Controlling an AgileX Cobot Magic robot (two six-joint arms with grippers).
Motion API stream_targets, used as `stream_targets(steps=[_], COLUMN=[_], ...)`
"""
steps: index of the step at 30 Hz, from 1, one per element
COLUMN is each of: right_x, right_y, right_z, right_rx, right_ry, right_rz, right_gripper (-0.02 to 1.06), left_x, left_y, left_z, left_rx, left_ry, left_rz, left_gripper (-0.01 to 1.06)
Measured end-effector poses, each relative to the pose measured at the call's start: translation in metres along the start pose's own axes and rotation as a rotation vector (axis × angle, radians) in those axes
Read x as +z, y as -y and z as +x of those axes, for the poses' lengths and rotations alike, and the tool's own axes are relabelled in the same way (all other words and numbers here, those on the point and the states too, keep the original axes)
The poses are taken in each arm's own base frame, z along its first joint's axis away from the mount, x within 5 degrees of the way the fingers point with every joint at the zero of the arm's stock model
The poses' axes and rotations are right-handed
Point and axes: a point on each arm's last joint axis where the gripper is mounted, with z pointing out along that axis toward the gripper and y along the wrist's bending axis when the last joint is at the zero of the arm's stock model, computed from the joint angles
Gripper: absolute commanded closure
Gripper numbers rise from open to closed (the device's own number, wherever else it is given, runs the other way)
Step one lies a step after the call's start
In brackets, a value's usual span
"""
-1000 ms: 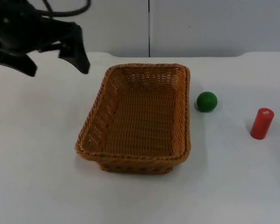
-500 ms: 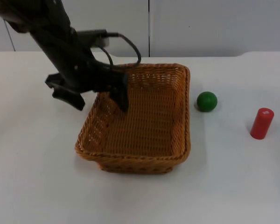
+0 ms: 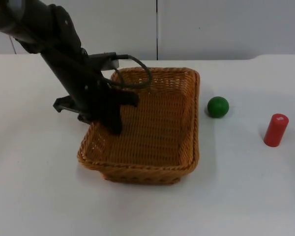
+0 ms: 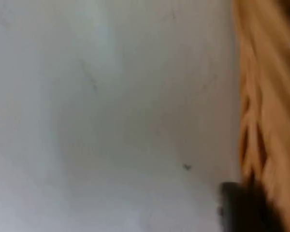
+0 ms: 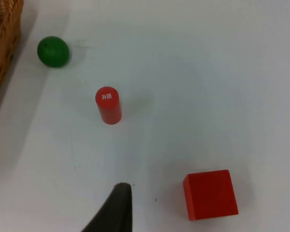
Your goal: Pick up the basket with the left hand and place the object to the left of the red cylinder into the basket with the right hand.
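The left claw (image 3: 101,118) has dropped onto the wicker basket (image 3: 157,147)'s left rim, straddling it, grip unclear; the right claw (image 5: 117,212) waits, state unclear, beyond the red cylinder (image 5: 108,105) from the green ball (image 5: 53,51)

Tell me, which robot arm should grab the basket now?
The left. Its left gripper is already at the basket, one finger inside the left wall and one outside. The right gripper waits high above the table, away from the basket.
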Motion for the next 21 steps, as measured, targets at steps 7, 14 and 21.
stream_targets(steps=[7,14,21], right_x=[0.000,0.000,0.000], right_y=[0.001,0.002,0.002], right_z=[0.000,0.000,0.000], right_rx=[-0.011,-0.019,-0.019], right_ry=[0.001,0.002,0.002], right_rz=[0.009,0.017,0.017], right_gripper=[-0.01,-0.01,-0.01], left_x=[-0.025,-0.080,-0.116], left_y=[-0.003,-0.012,-0.034], left_z=[0.000,0.022,0.088], left_rx=[-0.051,-0.050,-0.128], left_ry=[-0.021,0.006,0.044], left_rz=[-0.015,-0.052,0.015], left_gripper=[1.05,1.05,1.05])
